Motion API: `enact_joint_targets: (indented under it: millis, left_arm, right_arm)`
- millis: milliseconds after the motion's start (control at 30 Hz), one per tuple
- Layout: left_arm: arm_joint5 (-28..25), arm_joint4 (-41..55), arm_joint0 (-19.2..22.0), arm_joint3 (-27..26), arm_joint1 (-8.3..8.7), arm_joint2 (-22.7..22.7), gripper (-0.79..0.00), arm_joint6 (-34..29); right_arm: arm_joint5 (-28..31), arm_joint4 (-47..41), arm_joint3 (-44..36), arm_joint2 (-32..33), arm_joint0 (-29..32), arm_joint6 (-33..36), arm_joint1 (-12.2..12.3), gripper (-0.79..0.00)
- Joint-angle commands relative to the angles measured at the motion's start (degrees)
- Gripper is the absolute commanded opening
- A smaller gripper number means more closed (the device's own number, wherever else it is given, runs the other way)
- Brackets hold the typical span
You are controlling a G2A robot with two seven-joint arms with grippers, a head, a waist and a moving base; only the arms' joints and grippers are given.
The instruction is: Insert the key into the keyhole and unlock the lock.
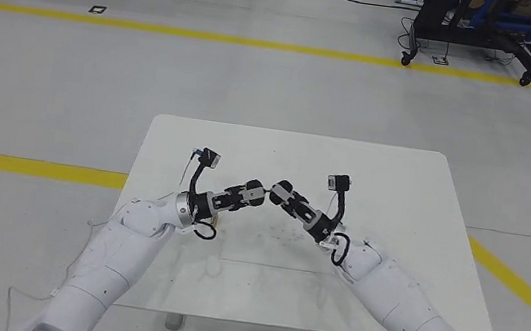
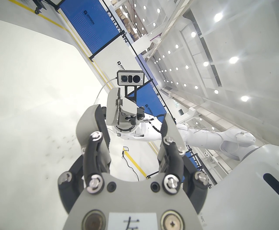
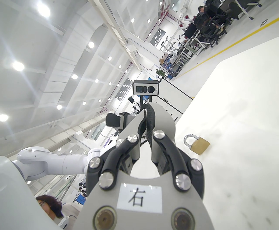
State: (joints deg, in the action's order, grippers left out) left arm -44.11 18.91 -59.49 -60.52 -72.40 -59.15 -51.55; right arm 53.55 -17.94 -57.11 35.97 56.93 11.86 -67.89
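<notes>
I'm seeing a small brass padlock (image 3: 200,147) lying flat on the white table (image 3: 239,104), well in from its edges, its curved silver shackle (image 3: 187,139) looking seated in the body.

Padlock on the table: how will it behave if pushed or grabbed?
The padlock lies flat on the table, so it probably slides rather than rolls or tips. Its brass-coloured metal look suggests it is rigid and heavy for its size. Its smooth faces may slip when gripped.
</notes>
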Motion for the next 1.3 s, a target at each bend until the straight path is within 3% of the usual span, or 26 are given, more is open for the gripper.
enact_joint_targets:
  millis: [0,200,267,300,367,633,667,700,733,933,1267]
  left_arm:
    - [0.11,-0.10,-0.11,0.10,0.01,0.09,-0.502,0.23]
    - [0.51,-0.89,-0.28,0.00,0.07,0.25,-0.533,1.00]
    - [0.63,-1.14,-0.31,-0.10,0.11,0.27,-0.579,1.17]
    - [0.73,-1.43,-0.32,-0.10,0.14,0.24,-0.699,1.37]
    - [0.83,-2.29,-0.37,-0.28,0.19,0.22,-0.785,1.88]
    - [1.75,-4.69,-1.13,-1.59,0.40,0.04,-0.785,4.25]
    - [1.87,-5.01,-1.23,-1.70,0.45,-0.05,-0.785,4.54]
    - [1.86,-5.39,-1.30,-1.83,0.53,-0.26,-0.785,4.87]
    - [1.81,-5.72,-1.39,-2.00,0.61,-0.51,-0.785,5.20]
    - [1.80,-5.30,-1.88,-2.64,1.58,-3.33,-0.785,4.49]
    - [2.18,-2.42,-2.23,-4.31,3.30,-5.63,-0.785,-6.49]
  right_arm:
    - [0.21,0.07,0.65,0.06,-0.19,0.35,-0.35,-0.785]
    - [1.31,0.17,2.00,0.39,-0.41,1.59,-1.45,-0.785]
    - [1.57,0.32,2.31,0.56,-0.44,2.00,-1.75,-0.785]
    - [1.68,0.38,2.48,0.67,-0.44,2.15,-1.89,-0.785]
    - [1.82,0.56,2.77,0.96,-0.42,2.38,-2.13,-0.785]
    - [2.45,-0.01,2.76,2.15,0.07,5.03,-2.68,-0.785]
    - [2.27,-0.22,2.73,2.28,0.17,5.39,-2.74,-0.619]
    - [1.99,-0.63,2.72,2.47,0.28,5.62,-2.80,-0.252]
    - [1.79,-1.14,2.66,2.63,0.41,5.61,-2.85,0.000]
    - [1.79,-1.14,2.66,2.63,0.41,5.61,-2.85,0.000]
    - [1.30,0.12,2.44,2.89,0.35,6.07,-2.71,0.000]
